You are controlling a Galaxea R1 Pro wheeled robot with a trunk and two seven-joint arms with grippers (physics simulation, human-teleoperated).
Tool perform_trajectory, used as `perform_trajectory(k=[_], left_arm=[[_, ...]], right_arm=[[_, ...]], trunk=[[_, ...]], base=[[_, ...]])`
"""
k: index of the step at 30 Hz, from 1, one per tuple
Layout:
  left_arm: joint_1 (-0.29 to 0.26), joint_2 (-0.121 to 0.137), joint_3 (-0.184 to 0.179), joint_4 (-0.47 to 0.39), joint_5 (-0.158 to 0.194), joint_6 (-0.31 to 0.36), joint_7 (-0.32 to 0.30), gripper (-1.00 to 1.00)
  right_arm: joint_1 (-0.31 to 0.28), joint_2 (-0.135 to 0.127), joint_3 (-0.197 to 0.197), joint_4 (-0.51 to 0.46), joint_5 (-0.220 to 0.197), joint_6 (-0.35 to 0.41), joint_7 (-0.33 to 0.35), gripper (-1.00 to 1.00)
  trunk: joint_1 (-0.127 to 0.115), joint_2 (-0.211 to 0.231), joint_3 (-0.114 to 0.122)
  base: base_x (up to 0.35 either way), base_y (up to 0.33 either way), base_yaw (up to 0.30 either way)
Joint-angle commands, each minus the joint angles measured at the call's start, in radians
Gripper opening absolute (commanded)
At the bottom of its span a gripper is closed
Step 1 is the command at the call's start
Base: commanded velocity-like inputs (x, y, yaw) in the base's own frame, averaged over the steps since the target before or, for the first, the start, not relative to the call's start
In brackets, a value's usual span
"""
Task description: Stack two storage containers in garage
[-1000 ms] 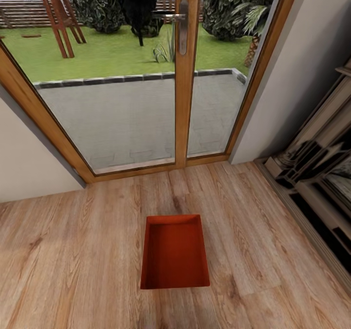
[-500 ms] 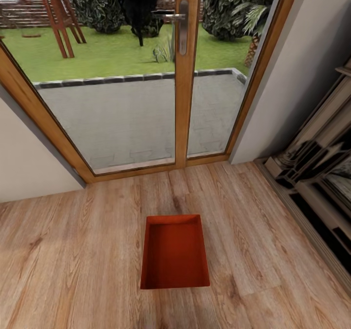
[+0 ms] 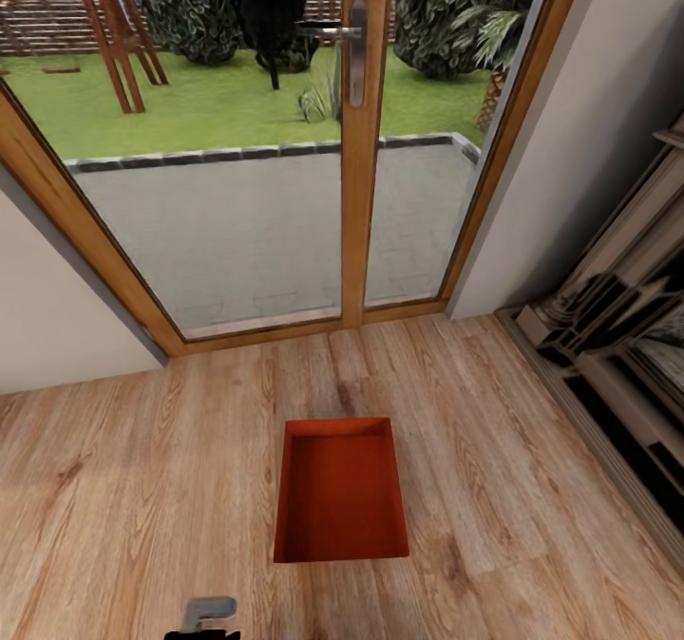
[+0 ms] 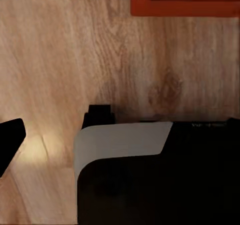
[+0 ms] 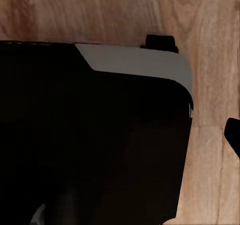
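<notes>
One bin [image 3: 341, 493] is sitting empty on the wood floor [image 3: 142, 488] before the glass door [image 3: 275, 146] — untouched, so hauling and stacking are all pending. The left end effector [image 3: 207, 616] is peeking in — whether open, I cannot tell.

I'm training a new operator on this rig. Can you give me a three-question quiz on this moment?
1. True or false: the storage container sits on a wood-plank floor.
2. The container is: A) lidded, B) open-topped and empty, C) stacked on another.
3. What lies directly beyond the container in the head view?

Key: 1 true. 2 B. 3 A wood-framed glass door onto a patio and garden.
</notes>
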Motion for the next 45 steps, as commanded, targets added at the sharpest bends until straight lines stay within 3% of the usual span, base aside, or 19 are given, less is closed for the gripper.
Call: perform_trajectory(k=[1,6,14,17,19,24,27,29,30,32,34,39,45], left_arm=[[-0.001,-0.001,0.001,-0.054,0.006,0.035,-0.003,1.0],[-0.028,-0.007,0.001,-0.164,0.005,0.164,-0.002,1.0],[-0.223,-0.042,0.0,-0.159,0.006,0.233,0.004,1.0],[-0.306,-0.064,0.0,-0.14,0.008,0.245,0.078,1.0],[-0.34,-0.075,-0.001,-0.117,0.008,0.246,0.105,1.0],[-0.445,-0.096,-0.002,0.039,-0.001,0.233,0.134,1.0],[-0.48,-0.097,-0.003,0.138,0.002,0.181,0.136,1.0],[-0.496,-0.104,-0.003,0.224,0.001,0.099,0.139,1.0],[-0.498,-0.112,-0.003,0.244,-0.001,0.086,0.14,1.0],[-0.501,-0.14,-0.008,0.284,-0.004,0.07,0.143,1.0],[-0.502,-0.152,-0.01,0.3,-0.006,0.061,0.157,1.0],[-0.502,-0.159,-0.012,0.312,-0.008,0.051,0.209,1.0],[-0.502,-0.16,-0.013,0.313,-0.008,0.049,0.222,1.0]], right_arm=[[-0.024,-0.007,0.006,-0.025,-0.007,0.018,-0.007,1.0],[-0.191,-0.019,0.006,-0.066,-0.008,0.051,-0.036,1.0],[-0.401,-0.014,0.006,-0.068,-0.008,0.107,-0.089,1.0],[-0.469,-0.005,0.006,-0.056,-0.008,0.105,-0.123,1.0],[-0.484,0.0,0.006,-0.053,-0.008,0.103,-0.137,1.0],[-0.511,0.045,0.006,-0.04,-0.008,0.099,-0.167,1.0],[-0.516,0.091,0.006,0.009,-0.008,0.07,-0.171,1.0],[-0.518,0.138,0.006,0.086,-0.008,0.003,-0.173,1.0],[-0.518,0.145,0.006,0.104,-0.008,-0.01,-0.173,1.0],[-0.518,0.155,0.006,0.126,-0.008,-0.025,-0.173,1.0],[-0.518,0.158,0.007,0.133,-0.007,-0.03,-0.173,1.0],[-0.518,0.155,0.007,0.137,-0.007,-0.044,-0.173,1.0],[-0.541,0.155,0.007,0.137,-0.009,-0.046,-0.173,1.0]], trunk=[[0.0,0.0,-0.001],[0.0,0.0,-0.001],[0.0,0.0,-0.001],[0.0,0.0,-0.001],[0.0,0.0,-0.001],[0.0,0.0,-0.001],[0.0,0.0,-0.001],[0.0,0.0,-0.001],[0.0,0.0,-0.001],[0.0,0.0,-0.001],[0.0,0.0,-0.001],[0.0,0.0,-0.001],[0.0,0.0,-0.001]], base=[[0.0,0.0,0.0],[0.0,0.0,0.0],[0.0,0.0,0.0],[0.0,0.0,0.0],[0.0,0.0,0.0],[0.0,0.0,0.0],[0.0,0.0,0.0],[0.0,0.0,0.0],[0.0,0.0,0.0],[0.0,0.0,0.0],[0.0,0.0,0.0],[0.0,0.0,0.0],[0.0,0.0,0.0]])
